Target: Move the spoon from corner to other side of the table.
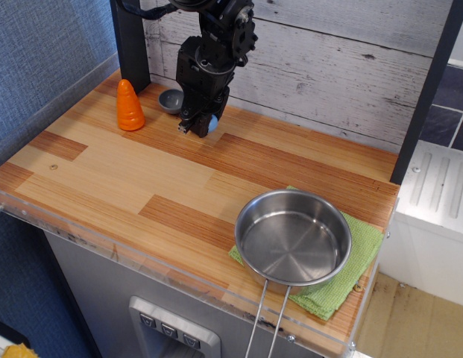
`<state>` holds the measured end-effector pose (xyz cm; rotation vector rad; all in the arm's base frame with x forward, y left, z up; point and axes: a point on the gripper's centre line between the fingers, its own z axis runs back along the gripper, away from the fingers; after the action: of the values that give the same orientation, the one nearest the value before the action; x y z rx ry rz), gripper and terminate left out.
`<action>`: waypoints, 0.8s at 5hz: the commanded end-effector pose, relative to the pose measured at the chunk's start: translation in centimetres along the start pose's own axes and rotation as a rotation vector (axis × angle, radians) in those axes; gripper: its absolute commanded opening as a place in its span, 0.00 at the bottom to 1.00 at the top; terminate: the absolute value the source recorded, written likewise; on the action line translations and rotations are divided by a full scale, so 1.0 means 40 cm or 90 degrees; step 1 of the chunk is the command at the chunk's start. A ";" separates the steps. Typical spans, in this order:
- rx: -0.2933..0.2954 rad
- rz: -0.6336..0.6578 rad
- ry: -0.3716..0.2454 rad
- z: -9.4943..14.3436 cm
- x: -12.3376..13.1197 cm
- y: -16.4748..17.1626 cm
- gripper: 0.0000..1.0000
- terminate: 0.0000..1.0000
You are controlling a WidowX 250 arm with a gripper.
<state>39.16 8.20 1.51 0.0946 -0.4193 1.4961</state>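
The spoon lies at the back left of the wooden table (104, 179), near the wall. Its grey bowl (170, 101) shows left of the arm, and its light-blue handle (212, 122) peeks out to the right of the fingers. My black gripper (194, 128) points down right over the handle, its fingertips at table level against the spoon. The fingers hide the middle of the spoon. I cannot tell whether they have closed on the handle.
An orange cone (129, 106) stands left of the spoon. A steel pot (293, 237) with a wire handle sits on a green cloth (363, 257) at the front right. A black post (130, 45) stands in the back left corner, and a whitewashed plank wall runs behind.
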 end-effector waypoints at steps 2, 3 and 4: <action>-0.076 -0.027 -0.045 0.171 -0.022 -0.080 0.00 0.00; -0.103 -0.043 -0.049 0.228 -0.074 -0.107 0.00 0.00; -0.118 -0.060 -0.036 0.271 -0.151 -0.105 0.00 0.00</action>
<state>41.02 -1.86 6.74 0.0752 -0.5215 1.3461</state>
